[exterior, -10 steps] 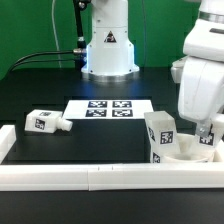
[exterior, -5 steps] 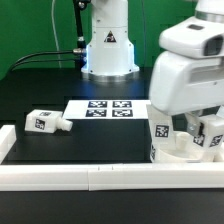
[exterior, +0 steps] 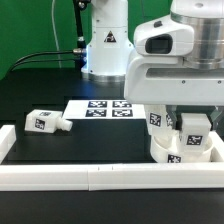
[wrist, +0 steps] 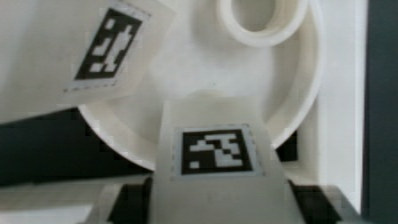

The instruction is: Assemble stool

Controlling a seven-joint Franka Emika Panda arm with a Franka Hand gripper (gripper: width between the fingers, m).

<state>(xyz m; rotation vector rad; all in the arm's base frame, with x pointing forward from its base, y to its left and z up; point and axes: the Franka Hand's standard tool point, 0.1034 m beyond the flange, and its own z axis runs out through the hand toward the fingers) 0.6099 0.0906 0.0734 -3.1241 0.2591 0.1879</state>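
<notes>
Stool seat (exterior: 166, 152) sat at the exterior view's right, against the front rail (exterior: 100, 178); loose leg (exterior: 45, 122) lay well apart. Gripper (exterior: 188, 122) straddled a tagged leg (wrist: 222, 150) and had it clamped. Probably light, rigid, slick plastic, so grab the blocky end.

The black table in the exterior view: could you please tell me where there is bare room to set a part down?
Bare table runs between the marker board and the front rail, from the loose leg to the seat. Another patch lies between the loose leg and the robot base. The exterior view's right is crowded: seat, its legs, hand.
</notes>
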